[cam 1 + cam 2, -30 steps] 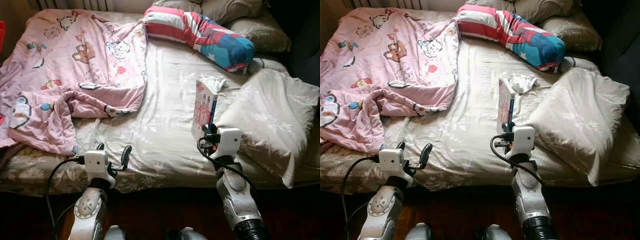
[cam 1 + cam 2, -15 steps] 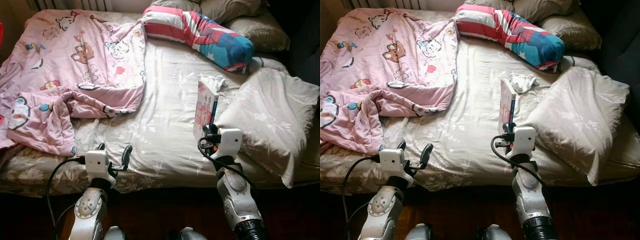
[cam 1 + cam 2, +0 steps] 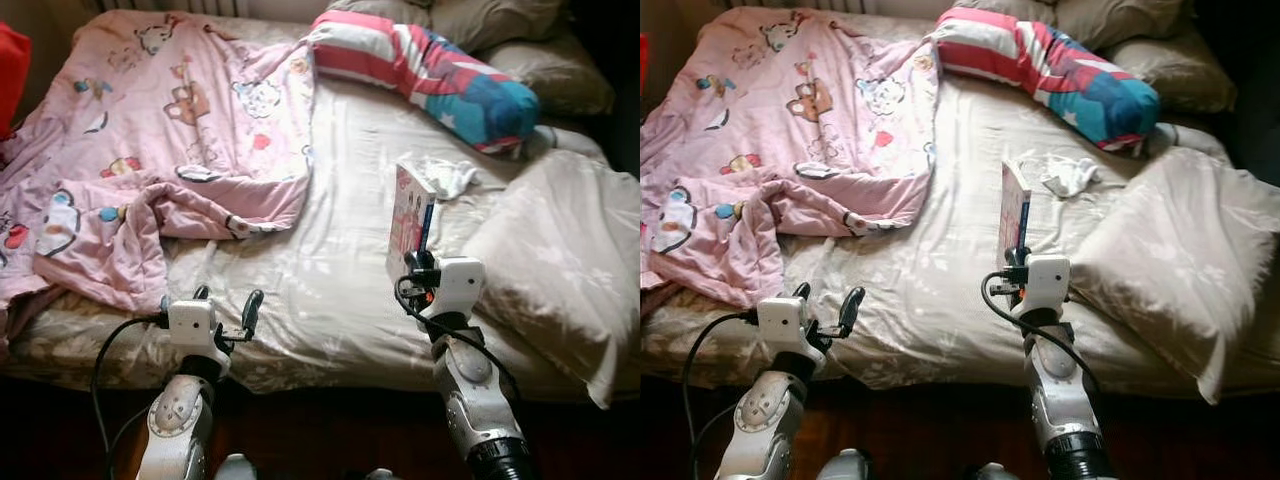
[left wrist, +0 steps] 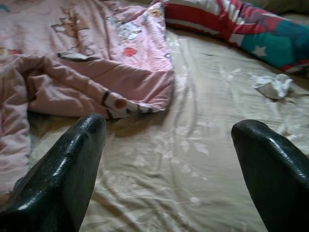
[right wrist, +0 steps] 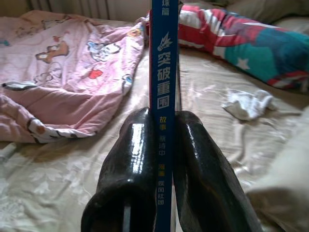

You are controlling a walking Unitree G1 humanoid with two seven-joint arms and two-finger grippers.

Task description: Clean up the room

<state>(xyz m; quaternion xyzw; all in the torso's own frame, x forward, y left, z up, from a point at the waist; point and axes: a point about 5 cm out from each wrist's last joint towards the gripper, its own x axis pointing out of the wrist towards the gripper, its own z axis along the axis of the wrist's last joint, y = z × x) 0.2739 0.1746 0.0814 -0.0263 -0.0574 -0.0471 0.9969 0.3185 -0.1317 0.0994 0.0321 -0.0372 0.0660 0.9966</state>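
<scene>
Right gripper clamps a blue-spined book upright above the bed; left gripper gapes wide beside the pink quilt.

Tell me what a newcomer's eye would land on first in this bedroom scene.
First, the book held upright above the bed sheet, its blue spine clamped between the right gripper fingers. Next, the pink cartoon-print blanket rumpled over the bed's left side, and the red, white and blue bolster pillow at the head. The left gripper hangs open near the bed's front edge.
</scene>
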